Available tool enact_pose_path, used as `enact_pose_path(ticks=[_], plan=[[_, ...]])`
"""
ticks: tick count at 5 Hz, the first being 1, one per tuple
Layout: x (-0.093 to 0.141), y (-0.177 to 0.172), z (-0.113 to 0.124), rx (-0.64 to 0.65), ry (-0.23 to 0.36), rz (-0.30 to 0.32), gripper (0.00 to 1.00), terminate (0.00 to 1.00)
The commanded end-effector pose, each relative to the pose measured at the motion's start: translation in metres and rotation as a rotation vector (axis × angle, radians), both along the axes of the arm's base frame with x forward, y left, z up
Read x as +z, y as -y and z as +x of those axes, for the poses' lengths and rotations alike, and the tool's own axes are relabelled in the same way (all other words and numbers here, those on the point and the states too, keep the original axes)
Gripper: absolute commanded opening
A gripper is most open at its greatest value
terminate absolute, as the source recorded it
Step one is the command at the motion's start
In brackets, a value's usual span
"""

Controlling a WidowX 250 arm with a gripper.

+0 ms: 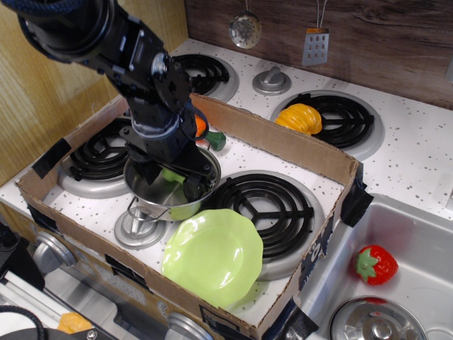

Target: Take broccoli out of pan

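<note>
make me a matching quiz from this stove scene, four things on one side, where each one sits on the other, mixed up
Things:
1. broccoli
2. strawberry
3. yellow pepper
4. green plate

Places:
A. on the back right burner, outside the cardboard box
B. inside the pan, under the gripper
C. at the front of the cardboard box, beside the pan
D. in the sink

Pairs: 1-B, 2-D, 3-A, 4-C
</note>
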State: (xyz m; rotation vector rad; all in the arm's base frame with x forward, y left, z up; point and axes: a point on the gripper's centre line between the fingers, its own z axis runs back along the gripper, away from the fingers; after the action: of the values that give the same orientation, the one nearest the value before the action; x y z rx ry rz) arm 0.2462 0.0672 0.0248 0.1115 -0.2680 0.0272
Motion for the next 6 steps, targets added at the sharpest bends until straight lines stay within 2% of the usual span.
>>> enact_pose_path(ticks=[1,4,5,6], plan=[[0.009,-0.004,0.011,-0.024,0.04,0.018,1.0,0.0],[0.001,-0.02,0.019,-0.066,0.057,0.008,1.0,0.0],[0.001,-0.024,0.022,-0.076,0.062,0.008,0.0,0.0],[0.012,-0.024,0.023,-0.073,0.051,0.011,0.0,0.0]])
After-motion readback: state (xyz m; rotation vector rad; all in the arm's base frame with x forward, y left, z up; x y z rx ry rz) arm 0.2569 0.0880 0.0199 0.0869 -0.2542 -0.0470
